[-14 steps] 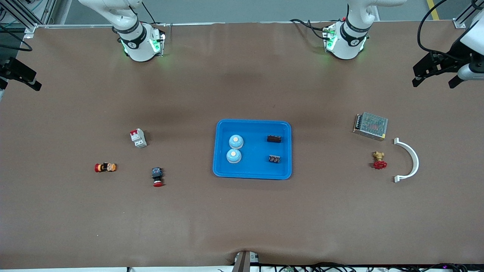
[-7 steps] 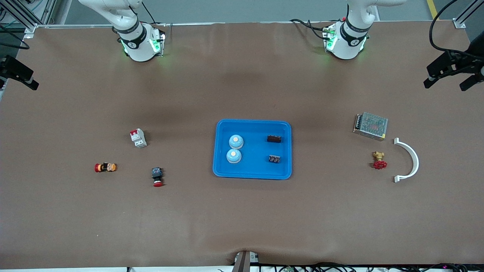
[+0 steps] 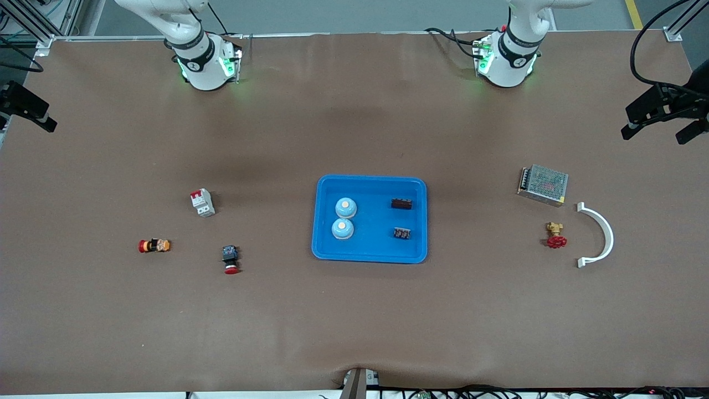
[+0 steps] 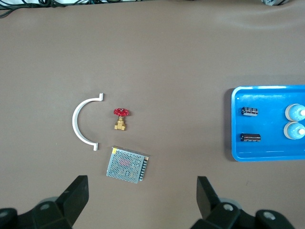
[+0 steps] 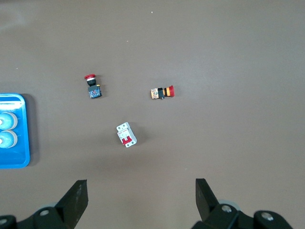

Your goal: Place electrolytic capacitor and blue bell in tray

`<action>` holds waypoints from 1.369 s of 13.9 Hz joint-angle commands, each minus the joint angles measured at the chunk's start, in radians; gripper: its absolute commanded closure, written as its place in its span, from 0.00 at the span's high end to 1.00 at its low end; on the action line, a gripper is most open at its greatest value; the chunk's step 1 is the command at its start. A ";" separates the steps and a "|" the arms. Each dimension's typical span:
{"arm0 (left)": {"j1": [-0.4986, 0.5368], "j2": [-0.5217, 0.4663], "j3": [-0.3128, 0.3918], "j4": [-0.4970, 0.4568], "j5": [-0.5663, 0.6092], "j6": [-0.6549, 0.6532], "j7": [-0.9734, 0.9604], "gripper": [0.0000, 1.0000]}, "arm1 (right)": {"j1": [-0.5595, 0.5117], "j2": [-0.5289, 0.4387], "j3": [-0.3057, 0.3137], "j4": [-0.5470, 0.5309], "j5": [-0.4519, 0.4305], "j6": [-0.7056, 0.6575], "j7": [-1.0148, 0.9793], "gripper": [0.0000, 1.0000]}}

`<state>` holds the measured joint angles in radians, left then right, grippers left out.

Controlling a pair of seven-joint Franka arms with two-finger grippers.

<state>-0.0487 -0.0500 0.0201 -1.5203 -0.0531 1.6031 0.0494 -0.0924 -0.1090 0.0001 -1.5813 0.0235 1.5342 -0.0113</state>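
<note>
The tray (image 3: 369, 185) lies at the middle of the counter (image 3: 354, 321) and holds 4 things: 2 blue bells (image 3: 344, 218) side by side at the end toward the right arm, and 2 dark capacitors (image 3: 401, 218) at the end toward the left arm, well apart from the bells. One capacitor (image 3: 401, 203) lies farther from the front camera than the other (image 3: 402, 233), and all 4 rest on the tray floor, clear of the rim.

The left tool (image 3: 663, 117) hangs over the counter edge at the left arm's end, and the left wrist view shows its fingers (image 4: 75, 198) spread wide with nothing between them. That view takes in the whole tray end with both capacitors (image 4: 249, 124), plus the mesh-covered power supply (image 4: 127, 164), the red-handled brass valve (image 4: 121, 118) and the white curved bracket (image 4: 82, 121), none of which the right wrist view catches.

The right tool (image 5: 140, 200) is mostly cut off at the edge of the front view; its own wrist view shows it open and empty, over bare counter. Only that view and the front view show the white circuit breaker (image 5: 126, 135), the red-capped push button (image 5: 93, 86) and the red, yellow and black part (image 5: 162, 92); of the tray (image 5: 19, 160) it catches just one end, with the bells (image 5: 6, 129)
</note>
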 commanded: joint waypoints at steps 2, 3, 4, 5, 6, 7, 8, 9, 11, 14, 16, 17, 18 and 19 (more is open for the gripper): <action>0.007 0.039 -0.009 0.054 0.015 -0.028 0.015 1.00 | -0.017 0.008 0.012 0.033 0.007 -0.006 -0.003 1.00; 0.007 0.051 -0.008 0.072 0.015 -0.028 0.018 1.00 | -0.017 0.008 0.012 0.033 0.007 -0.006 -0.003 1.00; 0.007 0.064 -0.008 0.086 0.015 -0.028 0.018 1.00 | -0.017 0.008 0.012 0.033 0.006 -0.008 -0.003 1.00; 0.009 0.070 -0.008 0.086 0.016 -0.028 0.018 1.00 | -0.018 0.008 0.012 0.033 0.006 -0.008 -0.003 1.00; 0.013 0.073 -0.009 0.086 0.015 -0.028 0.018 1.00 | -0.018 0.008 0.011 0.033 0.006 -0.008 -0.003 1.00; 0.015 0.074 -0.011 0.086 0.015 -0.028 0.018 1.00 | -0.018 0.008 0.011 0.033 0.006 -0.008 -0.003 1.00; 0.015 0.075 -0.012 0.086 0.013 -0.028 0.018 1.00 | -0.018 0.008 0.011 0.032 0.006 -0.011 -0.003 1.00; 0.015 0.079 -0.012 0.086 0.015 -0.028 0.020 1.00 | -0.018 0.008 0.011 0.032 0.006 -0.011 -0.003 1.00; 0.018 0.078 -0.014 0.086 0.016 -0.028 0.023 1.00 | -0.017 0.008 0.011 0.033 0.006 -0.009 -0.003 1.00; 0.020 0.078 -0.014 0.085 0.019 -0.029 0.078 1.00 | -0.018 0.008 0.011 0.033 0.004 -0.013 -0.003 1.00; 0.015 0.079 -0.015 0.078 0.067 -0.046 0.119 1.00 | -0.018 0.008 0.012 0.033 0.007 -0.011 -0.001 1.00; 0.006 0.082 -0.015 0.080 0.090 -0.073 0.121 1.00 | -0.015 0.008 0.012 0.033 0.007 -0.008 -0.001 1.00; 0.004 0.087 -0.015 0.081 0.102 -0.084 0.122 1.00 | -0.014 0.008 0.012 0.032 0.006 -0.009 -0.001 1.00; 0.006 0.087 -0.015 0.080 0.102 -0.092 0.124 1.00 | -0.013 0.008 0.012 0.033 0.006 -0.009 -0.001 1.00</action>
<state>-0.0471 0.0228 0.0154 -1.4661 0.0222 1.5444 0.1562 -0.0924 -0.1088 0.0008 -1.5669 0.0236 1.5340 -0.0111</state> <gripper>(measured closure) 0.000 0.000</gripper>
